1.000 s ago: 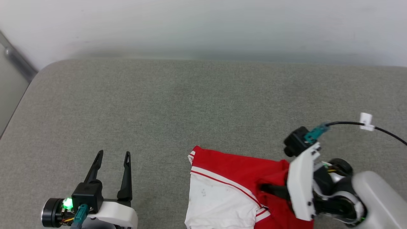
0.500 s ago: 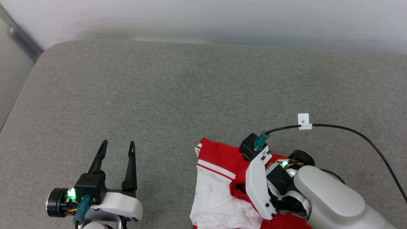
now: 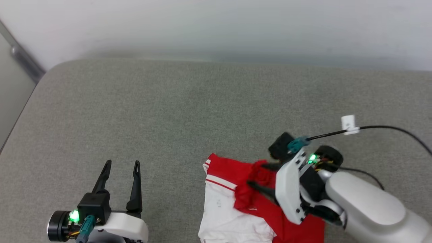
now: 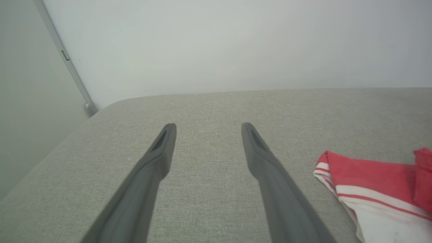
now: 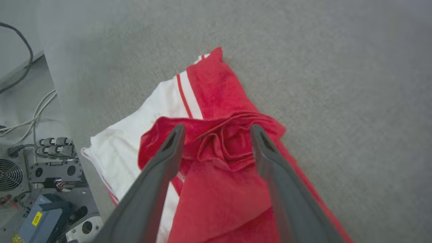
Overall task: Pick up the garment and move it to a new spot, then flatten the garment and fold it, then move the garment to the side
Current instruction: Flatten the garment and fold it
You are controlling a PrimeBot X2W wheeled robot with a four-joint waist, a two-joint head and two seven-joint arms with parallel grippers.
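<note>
The garment [image 3: 221, 211], a red jersey with a white sleeve and red-white stripe trim, lies crumpled at the near edge of the grey padded surface [image 3: 189, 111]. My right gripper [image 3: 257, 174] points left over it, open, its two fingers either side of a bunched-up red fold. In the right wrist view the right gripper [image 5: 216, 131] straddles that ruffled fold of the garment [image 5: 209, 84] without pinching it. My left gripper [image 3: 122, 164] stands open at the lower left, well clear of the cloth. The left gripper [image 4: 208, 127] has nothing between its fingers, and the garment [image 4: 364, 175] lies to its right.
A pale wall runs along the back of the surface, with a metal rail [image 3: 20, 57] at the far left corner. A black cable with a white tag [image 3: 348, 123] trails from my right wrist. Below the surface's near edge sit electronics and wires [image 5: 37, 168].
My right gripper was shut on the red cloth; its fingers now stand apart with the fold bunched between them. It also moved left. The head camera has shifted. The left gripper is unchanged.
</note>
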